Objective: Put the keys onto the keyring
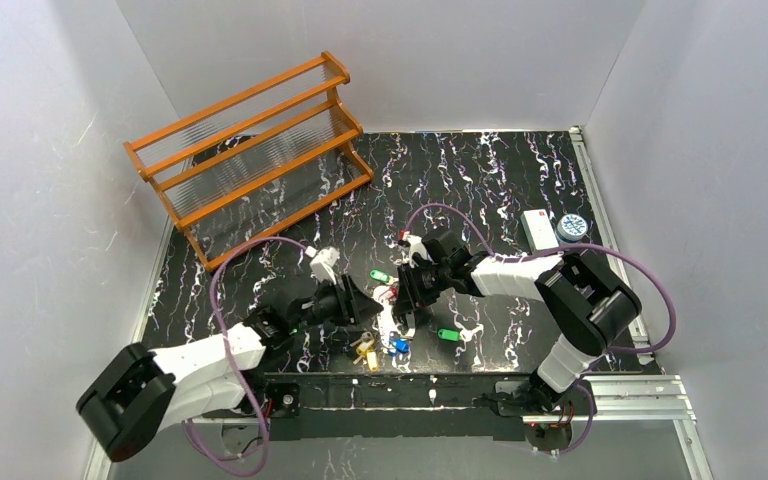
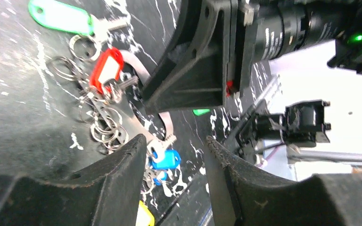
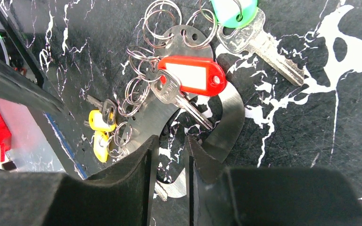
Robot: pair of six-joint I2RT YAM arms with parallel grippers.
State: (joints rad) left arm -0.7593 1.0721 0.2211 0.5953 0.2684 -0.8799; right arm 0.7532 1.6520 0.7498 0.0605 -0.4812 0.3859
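The keyring [image 3: 155, 115] is a flat pale metal oval lying on the black marbled table, with several small split rings along its edge; it also shows in the top view [image 1: 390, 322]. A red-tagged key [image 3: 191, 75] lies across it, a green-tagged key [image 3: 233, 12] beyond it, yellow-tagged keys [image 3: 99, 121] at its left. My right gripper [image 3: 172, 141] stands over the loop's opening, jaws a narrow gap apart, nothing clearly pinched. My left gripper [image 2: 176, 141] is open and empty, close to a blue-tagged key [image 2: 167, 159]. A second green key [image 1: 448, 335] lies apart to the right.
An orange rack [image 1: 250, 150] stands at the back left. A white box [image 1: 537, 228] and a round blue tin [image 1: 571, 227] sit at the right edge. White walls enclose the table. A metal rail [image 1: 600, 385] runs along the front.
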